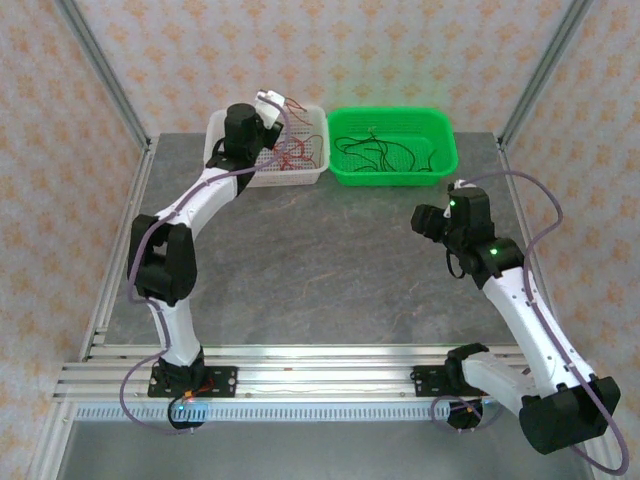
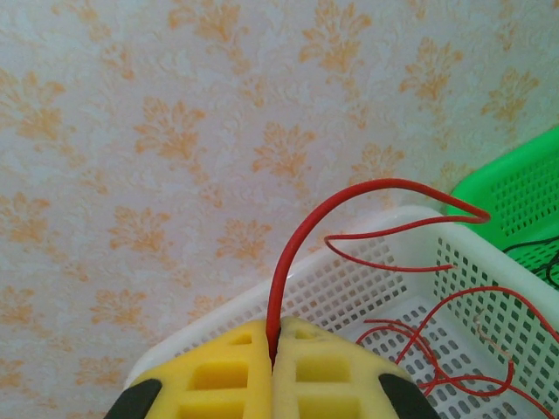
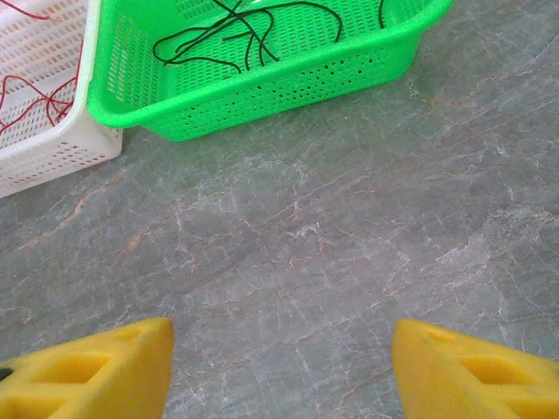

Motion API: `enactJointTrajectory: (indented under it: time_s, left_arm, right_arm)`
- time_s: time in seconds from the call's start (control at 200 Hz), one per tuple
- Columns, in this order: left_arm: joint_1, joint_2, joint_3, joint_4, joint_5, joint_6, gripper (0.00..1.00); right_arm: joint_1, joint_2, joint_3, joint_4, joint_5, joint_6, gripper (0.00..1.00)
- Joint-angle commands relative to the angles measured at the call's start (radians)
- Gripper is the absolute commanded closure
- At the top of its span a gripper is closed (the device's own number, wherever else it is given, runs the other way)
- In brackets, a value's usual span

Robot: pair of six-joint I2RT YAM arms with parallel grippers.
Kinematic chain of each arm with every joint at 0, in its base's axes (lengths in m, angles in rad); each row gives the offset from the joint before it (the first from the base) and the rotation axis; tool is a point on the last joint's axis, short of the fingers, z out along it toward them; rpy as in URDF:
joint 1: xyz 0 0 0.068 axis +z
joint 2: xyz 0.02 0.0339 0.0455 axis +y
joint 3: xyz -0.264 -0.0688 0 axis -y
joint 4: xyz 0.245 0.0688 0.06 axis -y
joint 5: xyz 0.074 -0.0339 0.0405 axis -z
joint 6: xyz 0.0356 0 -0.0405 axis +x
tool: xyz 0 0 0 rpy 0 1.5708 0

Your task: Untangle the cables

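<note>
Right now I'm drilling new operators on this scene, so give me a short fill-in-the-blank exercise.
The wire pinched in the left hand is ____.
The black wires lie in the basket coloured ____.
The right hand above the table is empty, its jaws ____.
Missing words: red; green; open.

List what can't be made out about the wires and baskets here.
- Left wrist view: the lower end of the red wire is hidden inside the shut left gripper.
- Top view: the left arm covers part of the white basket; its red wires are too thin to count.
- Right wrist view: the top edge cuts off the far side of the green basket and part of the black wires.
</note>
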Motion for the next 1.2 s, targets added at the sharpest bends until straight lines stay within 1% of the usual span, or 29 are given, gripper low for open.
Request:
enactJointTrajectory:
  time_s: [0.0, 0.165, 0.531, 0.586, 0.656, 0.781, 0.831, 0.916, 0.966, 1.016, 1.131, 1.196]
  left_arm:
    - [0.018, 0.031, -0.041, 0.132, 0.022, -0.045, 1.00]
    - [0.037, 0.068, -0.105, 0.186, 0.001, -0.058, 1.00]
    - [0.058, 0.092, -0.175, 0.198, -0.027, -0.077, 1.00]
    - [0.059, 0.093, -0.175, 0.193, -0.029, -0.083, 0.93]
    - [0.059, 0.092, -0.175, 0.191, -0.026, -0.095, 0.81]
    - [0.060, 0.076, -0.174, 0.189, 0.010, -0.127, 0.64]
    - [0.059, 0.064, -0.171, 0.181, 0.032, -0.139, 0.59]
    - [0.059, 0.036, -0.166, 0.154, 0.076, -0.168, 0.54]
    - [0.060, 0.015, -0.155, 0.104, 0.122, -0.186, 0.50]
    - [0.060, 0.004, -0.103, -0.028, 0.189, -0.188, 0.48]
    - [0.060, 0.015, 0.059, -0.402, 0.323, -0.206, 0.49]
    - [0.060, 0.005, 0.090, -0.527, 0.367, -0.232, 0.54]
  right_arm:
    - [-0.001, 0.005, -0.005, -0.014, 0.024, 0.017, 0.34]
    - [-0.001, 0.014, -0.010, -0.015, 0.022, 0.018, 0.34]
    - [0.001, 0.009, -0.019, -0.017, 0.016, 0.026, 0.34]
    - [0.001, 0.005, -0.022, -0.017, 0.015, 0.026, 0.34]
    - [0.001, 0.001, -0.030, -0.018, 0.016, 0.030, 0.34]
    - [0.002, -0.001, -0.043, -0.018, 0.018, 0.033, 0.34]
    - [0.001, -0.001, -0.048, -0.016, 0.019, 0.035, 0.34]
    - [0.002, 0.000, -0.054, -0.012, 0.022, 0.036, 0.34]
    - [0.002, 0.003, -0.058, -0.010, 0.025, 0.035, 0.34]
    - [0.002, 0.011, -0.058, -0.010, 0.025, 0.035, 0.33]
    - [0.002, 0.038, -0.052, -0.019, 0.028, 0.026, 0.33]
    - [0.002, 0.051, -0.049, -0.024, 0.032, 0.017, 0.33]
